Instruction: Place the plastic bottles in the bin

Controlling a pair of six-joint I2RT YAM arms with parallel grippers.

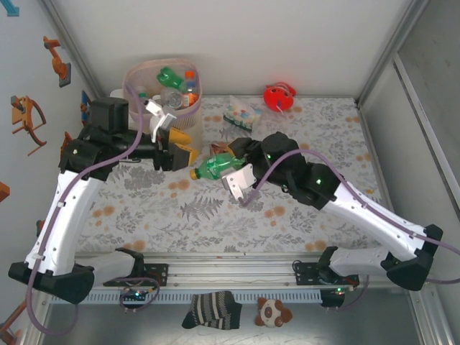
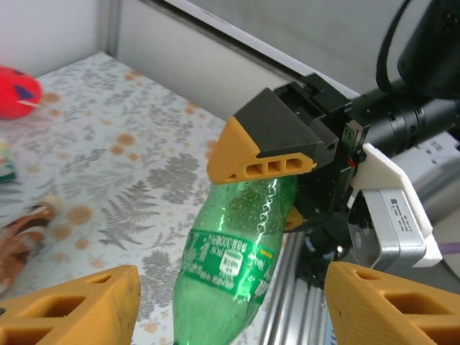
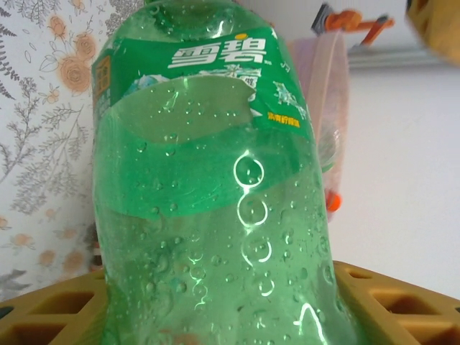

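Green bottle (image 1: 219, 167) is hanging pinched in the right tool (image 1: 227, 159) over the floral-clothed bench (image 1: 215, 215), while the left tool (image 1: 183, 145) is standing spread just short of it. Pink bin (image 1: 136, 72), far left against white walls (image 1: 237, 36), is holding other bottles (image 1: 171, 75); a red toy (image 1: 279, 97) and a packet (image 1: 241, 113) are lying beyond.

One green bottle (image 1: 219, 167) sideways mid-table, cap leftward; pale pink bin (image 1: 130, 80) upright far-left, bottles (image 1: 172, 77) inside.
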